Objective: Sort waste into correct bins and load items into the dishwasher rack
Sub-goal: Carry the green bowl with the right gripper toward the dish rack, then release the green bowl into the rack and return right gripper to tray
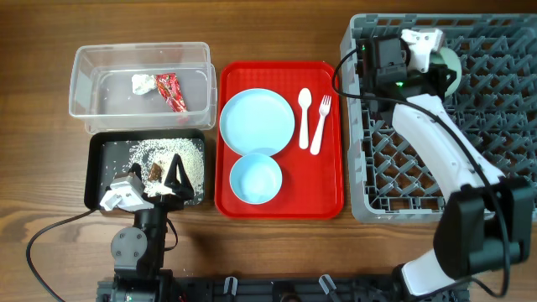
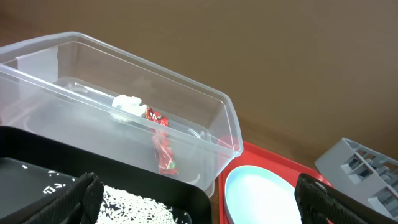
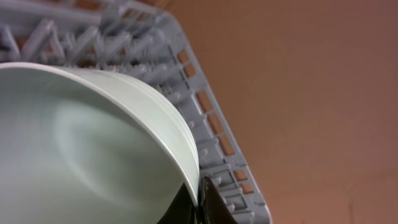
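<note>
Overhead, your right gripper (image 1: pixel 435 60) sits over the far left corner of the dishwasher rack (image 1: pixel 503 92), clamped on the pale green bowl (image 1: pixel 450 60). This looks like the loading step, with the bowl not yet seated. The light blue plate (image 1: pixel 257 122), small blue bowl (image 1: pixel 256 179), spoon (image 1: pixel 304 117) and fork (image 1: pixel 320 124) lie on the red serving tray (image 1: pixel 331 168). Your left gripper (image 1: pixel 155 180) hangs spread and empty over the black tray (image 1: pixel 92 168).

From the left wrist, rice crumbs (image 2: pixel 137 208) lie between the wide fingers. Beyond them, the wrapper (image 2: pixel 161 146) and tissue (image 2: pixel 127 104) rest in the clear tub (image 2: pixel 205 118), whose tall wall bars a low move away from you.

From the right wrist, the fingers pinch the bowl's rim. The rack's corner wall runs close on the right, so lower the bowl between pegs inboard, then release.
</note>
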`<state>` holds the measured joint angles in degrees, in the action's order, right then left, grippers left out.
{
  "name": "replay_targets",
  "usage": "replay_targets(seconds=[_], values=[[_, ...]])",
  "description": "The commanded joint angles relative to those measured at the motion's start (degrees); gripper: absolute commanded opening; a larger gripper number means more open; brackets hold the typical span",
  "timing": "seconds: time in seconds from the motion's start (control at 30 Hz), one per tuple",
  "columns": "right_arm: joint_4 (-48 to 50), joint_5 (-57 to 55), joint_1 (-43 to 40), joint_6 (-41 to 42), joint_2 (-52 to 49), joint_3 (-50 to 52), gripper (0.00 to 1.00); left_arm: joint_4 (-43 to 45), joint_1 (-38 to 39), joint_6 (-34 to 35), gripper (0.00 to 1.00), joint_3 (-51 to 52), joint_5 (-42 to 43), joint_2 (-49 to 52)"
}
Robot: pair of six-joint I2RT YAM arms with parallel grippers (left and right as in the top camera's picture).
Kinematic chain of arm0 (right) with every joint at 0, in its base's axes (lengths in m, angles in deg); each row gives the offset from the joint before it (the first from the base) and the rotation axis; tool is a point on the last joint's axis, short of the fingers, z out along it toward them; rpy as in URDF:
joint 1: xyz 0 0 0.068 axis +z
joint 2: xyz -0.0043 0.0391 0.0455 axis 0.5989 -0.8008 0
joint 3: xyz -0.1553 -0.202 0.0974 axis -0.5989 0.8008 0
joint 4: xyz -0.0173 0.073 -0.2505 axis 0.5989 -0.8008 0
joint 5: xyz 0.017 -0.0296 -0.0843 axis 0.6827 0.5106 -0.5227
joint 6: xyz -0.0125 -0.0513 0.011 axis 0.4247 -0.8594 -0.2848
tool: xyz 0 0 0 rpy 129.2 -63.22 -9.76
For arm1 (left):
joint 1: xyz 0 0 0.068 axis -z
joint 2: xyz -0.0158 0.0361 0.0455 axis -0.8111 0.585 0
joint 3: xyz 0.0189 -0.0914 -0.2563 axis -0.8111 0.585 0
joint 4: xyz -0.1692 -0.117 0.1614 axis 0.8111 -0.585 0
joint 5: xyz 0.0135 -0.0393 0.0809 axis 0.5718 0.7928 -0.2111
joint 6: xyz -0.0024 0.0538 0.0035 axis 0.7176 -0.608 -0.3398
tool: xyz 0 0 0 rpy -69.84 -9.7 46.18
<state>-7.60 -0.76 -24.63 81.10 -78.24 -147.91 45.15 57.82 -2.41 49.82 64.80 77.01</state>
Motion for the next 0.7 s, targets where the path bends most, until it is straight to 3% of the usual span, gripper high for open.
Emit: replay_targets(seconds=[0.0,0.5,0.67], values=[[-2.1,-2.1,-0.3,-0.8,-3.1,-0.9,0.04,-0.2,-0.5,0.5,1.00,0.1,-0.2,-0.3],[-11.6,8.9,1.7,4.1,-3.4,-0.9,0.05,-0.2,-0.5,0.5,1.00,0.1,-0.2,-0.3],[-14.0,10.2,3.8,6.3,-2.6,-0.9,0.38,-0.2,-0.5,0.5,1.00,0.1,-0.2,-0.3]])
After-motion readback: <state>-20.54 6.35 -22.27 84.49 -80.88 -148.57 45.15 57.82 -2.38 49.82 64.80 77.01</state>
